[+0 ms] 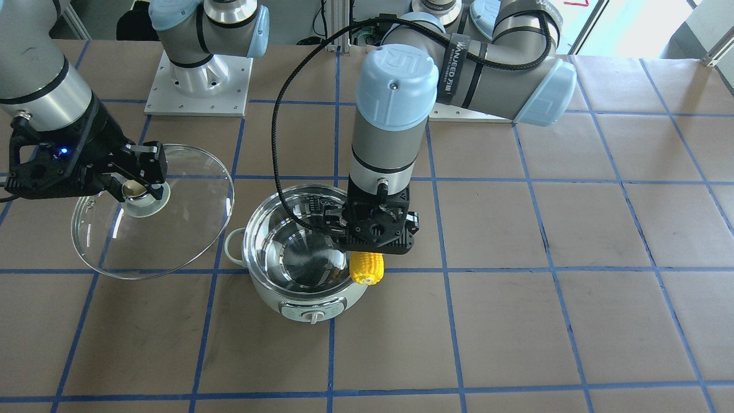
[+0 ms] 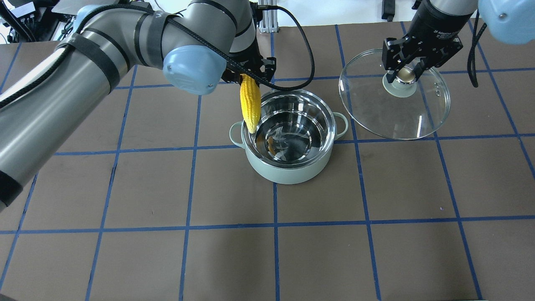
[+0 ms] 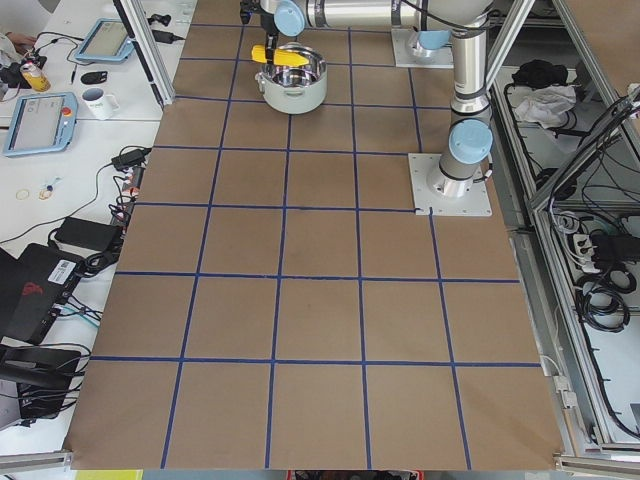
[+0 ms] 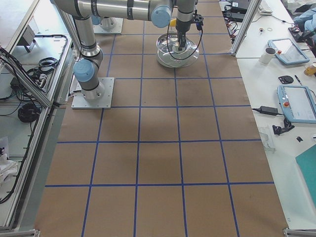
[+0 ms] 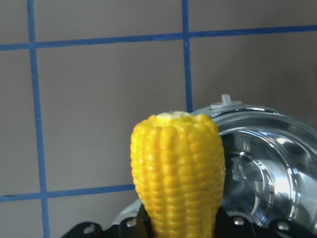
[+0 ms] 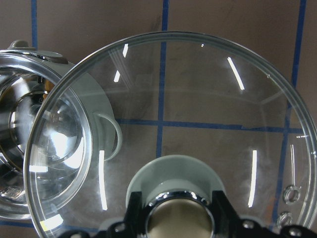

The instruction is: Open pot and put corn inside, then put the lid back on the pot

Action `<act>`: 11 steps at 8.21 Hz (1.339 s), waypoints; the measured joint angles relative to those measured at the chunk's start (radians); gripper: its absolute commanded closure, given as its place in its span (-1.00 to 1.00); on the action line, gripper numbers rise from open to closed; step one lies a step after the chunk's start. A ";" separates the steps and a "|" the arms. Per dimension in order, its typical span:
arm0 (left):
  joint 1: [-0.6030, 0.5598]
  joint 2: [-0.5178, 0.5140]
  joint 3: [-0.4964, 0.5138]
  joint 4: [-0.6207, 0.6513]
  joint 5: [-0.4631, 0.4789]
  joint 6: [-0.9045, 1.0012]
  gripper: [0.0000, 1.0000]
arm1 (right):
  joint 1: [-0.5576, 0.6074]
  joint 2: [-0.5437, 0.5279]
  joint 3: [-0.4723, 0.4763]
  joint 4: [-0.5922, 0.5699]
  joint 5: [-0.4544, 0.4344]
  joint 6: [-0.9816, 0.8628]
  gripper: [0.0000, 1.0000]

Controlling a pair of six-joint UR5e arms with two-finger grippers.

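Observation:
The mint-green pot (image 2: 288,167) stands open in the middle of the table, its steel inside empty; it also shows in the front view (image 1: 304,298). My left gripper (image 2: 249,77) is shut on the yellow corn (image 2: 250,104), which is held level over the pot's left rim; the corn also shows in the front view (image 1: 367,268) and the left wrist view (image 5: 176,168). My right gripper (image 2: 404,73) is shut on the knob of the glass lid (image 2: 393,113) and holds it to the right of the pot. The lid fills the right wrist view (image 6: 198,109).
The table (image 2: 125,209) is brown with blue tape grid lines. The arm bases (image 1: 198,86) stand at the robot's side. Tablets and a mug (image 3: 100,100) lie on a side bench beyond the table's edge.

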 measured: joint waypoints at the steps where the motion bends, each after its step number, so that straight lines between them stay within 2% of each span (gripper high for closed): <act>1: -0.031 -0.005 -0.008 -0.002 -0.026 -0.021 1.00 | -0.002 -0.001 0.001 0.002 -0.006 -0.005 0.27; 5: -0.072 -0.070 -0.061 0.024 -0.067 -0.035 1.00 | -0.003 -0.002 0.007 0.004 -0.016 -0.007 0.30; 6: -0.079 -0.087 -0.062 0.041 -0.069 -0.037 0.27 | -0.003 -0.002 0.007 0.004 -0.017 -0.006 0.31; 7: -0.089 -0.098 -0.061 0.052 -0.069 -0.035 -0.99 | -0.003 -0.003 0.008 0.004 -0.017 -0.006 0.33; 11: -0.100 -0.106 -0.059 0.052 -0.063 -0.024 -1.00 | -0.003 -0.003 0.010 0.004 -0.017 -0.007 0.34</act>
